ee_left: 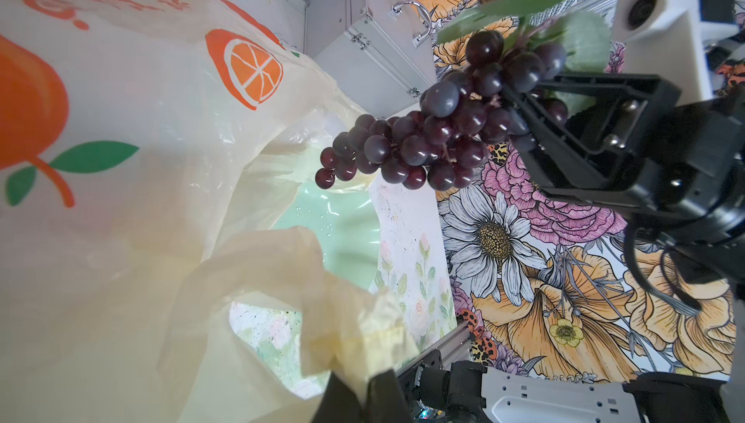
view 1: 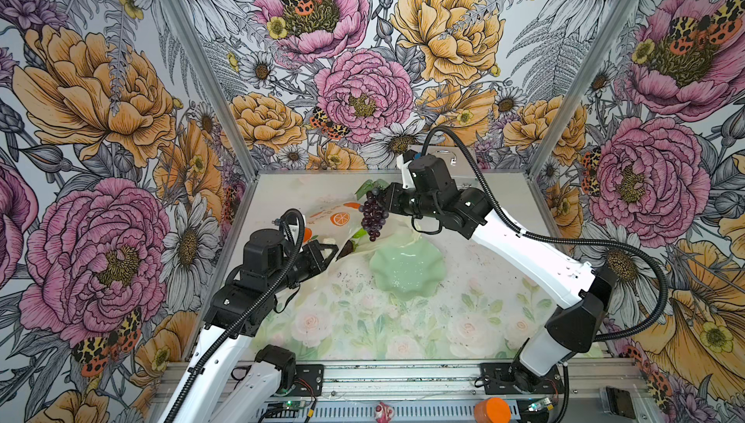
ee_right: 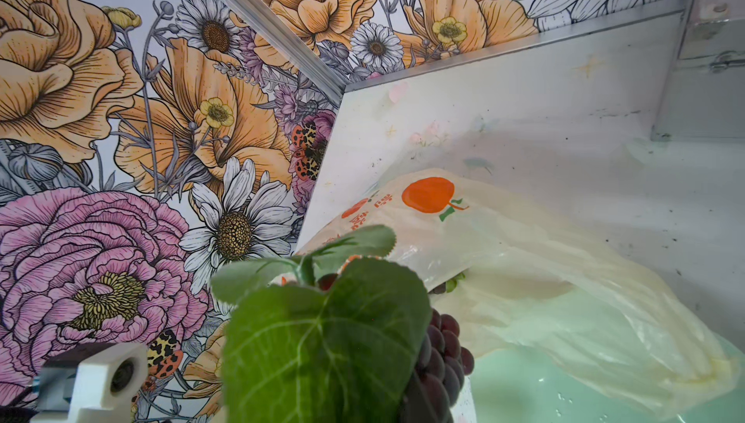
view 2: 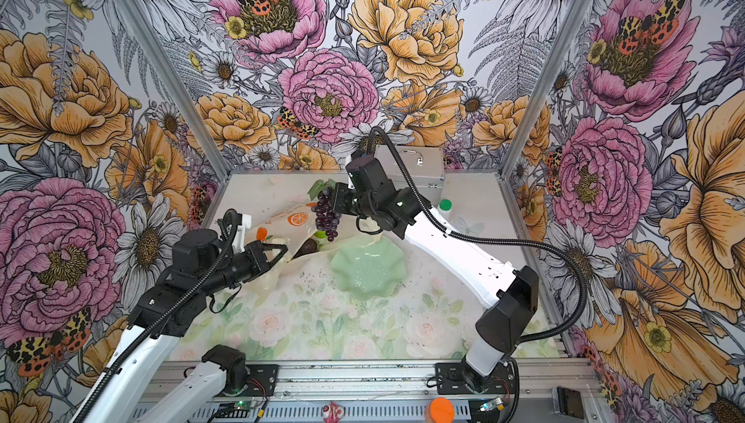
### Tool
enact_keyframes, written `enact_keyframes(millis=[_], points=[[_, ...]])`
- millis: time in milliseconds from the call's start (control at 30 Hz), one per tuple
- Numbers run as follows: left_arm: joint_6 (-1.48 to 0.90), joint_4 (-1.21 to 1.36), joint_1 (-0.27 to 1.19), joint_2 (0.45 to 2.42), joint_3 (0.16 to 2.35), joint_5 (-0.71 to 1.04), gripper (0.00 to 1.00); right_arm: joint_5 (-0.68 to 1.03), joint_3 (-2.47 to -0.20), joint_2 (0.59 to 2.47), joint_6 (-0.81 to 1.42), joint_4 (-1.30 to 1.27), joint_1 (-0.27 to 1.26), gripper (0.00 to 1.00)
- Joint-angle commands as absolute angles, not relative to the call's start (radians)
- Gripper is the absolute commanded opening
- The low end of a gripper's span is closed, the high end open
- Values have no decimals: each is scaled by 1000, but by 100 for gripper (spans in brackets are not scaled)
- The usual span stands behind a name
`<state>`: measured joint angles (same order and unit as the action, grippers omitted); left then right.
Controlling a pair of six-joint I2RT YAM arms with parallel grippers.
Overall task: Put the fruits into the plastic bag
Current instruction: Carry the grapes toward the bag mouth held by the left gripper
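Observation:
My right gripper [view 1: 385, 199] is shut on the top of a purple grape bunch [view 1: 373, 215] with green leaves [ee_right: 322, 340], which hangs in the air over the mouth of the plastic bag [view 1: 334, 215]. The cream bag, printed with oranges, lies at the back left of the table. My left gripper [view 1: 332, 249] is shut on the bag's near handle [ee_left: 342, 320] and holds the mouth up. A dark avocado [view 2: 306, 248] and something green [view 2: 320, 235] show inside the opening. In the right wrist view the leaves hide the jaws.
A pale green scalloped dish [view 1: 407, 265] sits just right of the bag's mouth. A silver case [view 2: 411, 167] and a white bottle with a green cap [view 2: 444, 207] stand at the back right. On the front rail lie a small pink-red object [view 1: 383, 411] and an orange one [view 1: 492, 409].

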<state>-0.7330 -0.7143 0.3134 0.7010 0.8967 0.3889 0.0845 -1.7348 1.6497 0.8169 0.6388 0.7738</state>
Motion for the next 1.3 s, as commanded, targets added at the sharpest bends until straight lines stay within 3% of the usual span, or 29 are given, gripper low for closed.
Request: enact_keyframes(millis=[0,933,1267], points=[[-736,-707,326,690,910,407,0,64,-1715,1624,803,608,773,18],[-717,-730,351,684,904,400,0,145,-1635,1753,901,457,761,17],[-724,-731,351,685,907,383,0,149,-1498,1722,960,373,787,16]])
